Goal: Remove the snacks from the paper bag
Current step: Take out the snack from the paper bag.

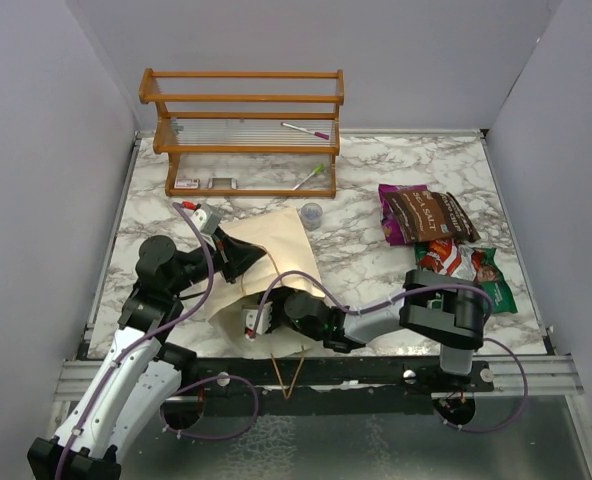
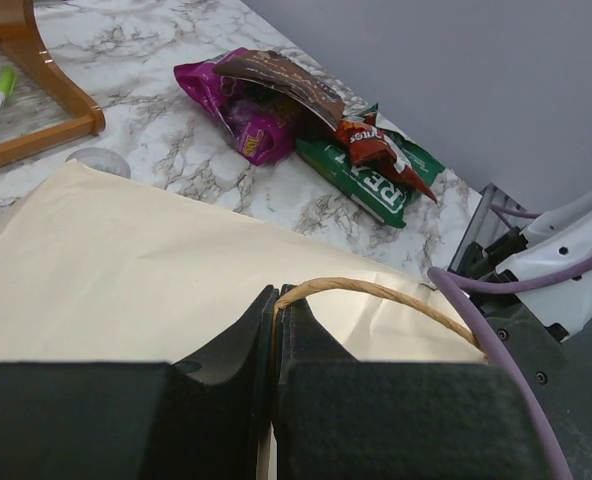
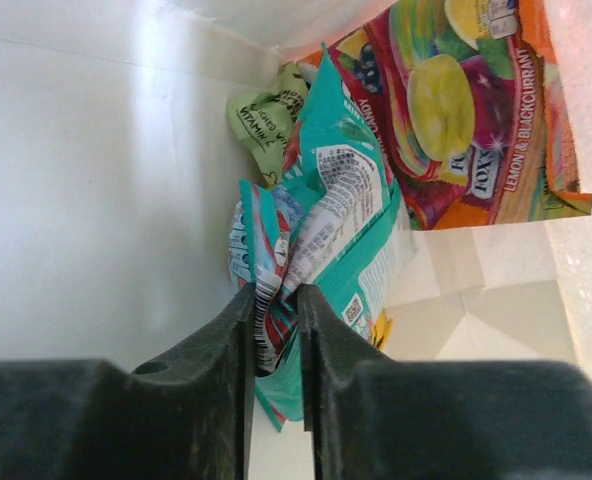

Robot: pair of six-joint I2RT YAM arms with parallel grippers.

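Observation:
The cream paper bag (image 1: 276, 250) lies on its side at the table's middle left, also seen in the left wrist view (image 2: 126, 260). My left gripper (image 2: 276, 300) is shut on its tan string handle (image 2: 376, 292), holding the mouth up. My right gripper (image 3: 274, 300) is inside the bag, shut on a teal packet (image 3: 341, 210). Behind it lie a green packet (image 3: 266, 120) and an orange and yellow packet (image 3: 466, 110). On the table at the right lie a dark brown packet (image 1: 428, 213), a purple packet (image 1: 391, 195), a red packet (image 1: 441, 260) and a green packet (image 1: 491, 285).
A wooden rack (image 1: 244, 130) with pens stands at the back. A small clear cup (image 1: 312, 214) sits beside the bag's far edge. The table's near edge (image 1: 306, 362) runs under the arms.

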